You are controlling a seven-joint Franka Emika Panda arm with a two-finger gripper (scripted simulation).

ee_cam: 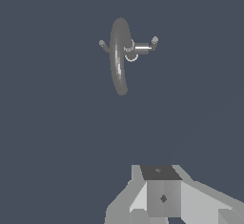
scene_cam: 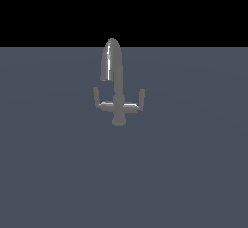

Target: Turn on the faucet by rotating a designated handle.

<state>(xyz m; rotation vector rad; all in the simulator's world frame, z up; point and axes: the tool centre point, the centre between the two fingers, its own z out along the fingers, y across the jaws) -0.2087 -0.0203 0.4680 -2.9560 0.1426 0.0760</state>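
Grey floor lies under end effector, above faucet.

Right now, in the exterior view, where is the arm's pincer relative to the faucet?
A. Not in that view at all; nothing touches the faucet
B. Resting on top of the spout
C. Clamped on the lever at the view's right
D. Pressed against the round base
A. In the exterior view the faucet stands alone, with both levers free; the handle has nothing on it, and only the wrist view shows part of the arm, well clear of the faucet.
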